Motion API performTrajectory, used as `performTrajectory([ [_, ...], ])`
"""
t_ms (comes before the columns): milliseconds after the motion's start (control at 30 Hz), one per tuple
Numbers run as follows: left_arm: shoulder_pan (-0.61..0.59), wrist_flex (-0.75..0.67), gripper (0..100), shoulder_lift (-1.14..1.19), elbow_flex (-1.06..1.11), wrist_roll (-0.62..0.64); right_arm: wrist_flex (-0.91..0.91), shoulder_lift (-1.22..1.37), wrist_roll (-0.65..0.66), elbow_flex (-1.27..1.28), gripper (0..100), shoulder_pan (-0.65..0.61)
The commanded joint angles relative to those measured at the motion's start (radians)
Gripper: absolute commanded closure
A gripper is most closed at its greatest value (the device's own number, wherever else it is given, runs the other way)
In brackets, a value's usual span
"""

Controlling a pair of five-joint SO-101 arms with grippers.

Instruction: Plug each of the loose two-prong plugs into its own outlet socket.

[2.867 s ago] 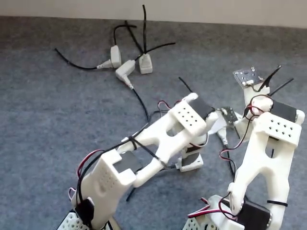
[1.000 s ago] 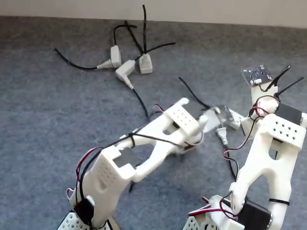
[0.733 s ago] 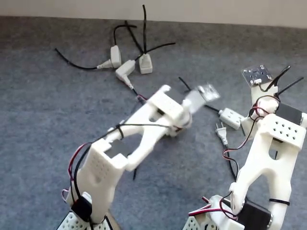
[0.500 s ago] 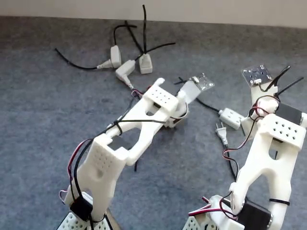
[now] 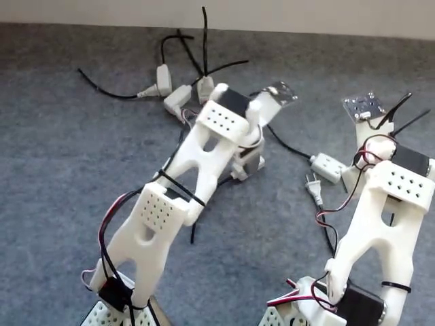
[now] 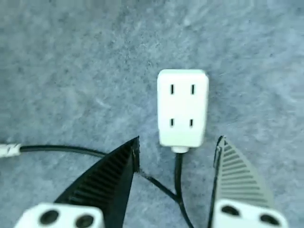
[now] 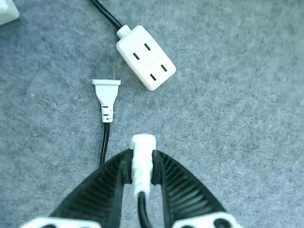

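Observation:
My left gripper [image 6: 178, 145] stands open just short of a white two-socket outlet block [image 6: 183, 108] lying flat on the carpet, its cable running back between the fingers. In the high view the left arm [image 5: 217, 122] stretches to the far group of white cable ends [image 5: 178, 98]. My right gripper [image 7: 142, 156] is shut on a white plug [image 7: 142, 145]. Ahead of it lie a loose two-prong plug [image 7: 106, 95] and a second outlet block [image 7: 146, 64], a small gap apart. Both also lie left of the right arm, the loose two-prong plug [image 5: 312, 185] nearer than the second outlet block [image 5: 327, 166].
Grey carpet [image 5: 61, 176] covers the whole floor. Black cables [image 5: 204, 34] fan out from the far group, and one black cable [image 6: 61, 149] runs beside my left gripper. The right arm [image 5: 387, 204] stands at the right edge.
The left arm has swung away from the outlet and plug near the right arm and out to the far group of cable ends. The right arm has stayed still over the last second.

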Motion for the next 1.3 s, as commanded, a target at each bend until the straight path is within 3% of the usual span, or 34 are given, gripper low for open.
performTrajectory([
  [0, -0.087, 0.021, 74, -0.097, -0.044, 0.003, 0.008, -0.031, 0.003, -0.065, 99.1, -0.041],
  [233, -0.255, 0.021, 74, -0.374, 0.185, 0.003, 0.008, -0.03, -0.005, -0.068, 99.1, -0.208],
  [500, -0.476, -0.009, 74, -0.668, 0.647, 0.002, 0.064, 0.073, -0.17, -0.211, 99.1, -0.429],
  [700, -0.641, -0.311, 74, -0.774, 1.079, 0.031, 0.263, 0.389, -0.245, -0.619, 99.1, -0.478],
  [933, -0.661, -0.629, 74, -0.915, 1.526, 0.032, 0.429, 0.668, -0.242, -1.02, 99.1, -0.541],
  [1133, -0.667, -0.845, 74, -0.958, 1.679, 0.031, 0.432, 0.82, -0.242, -1.064, 99.1, -0.585],
  [1267, -0.667, -0.856, 74, -0.958, 1.69, 0.031, 0.417, 0.883, -0.242, -1.066, 99.1, -0.598],
])
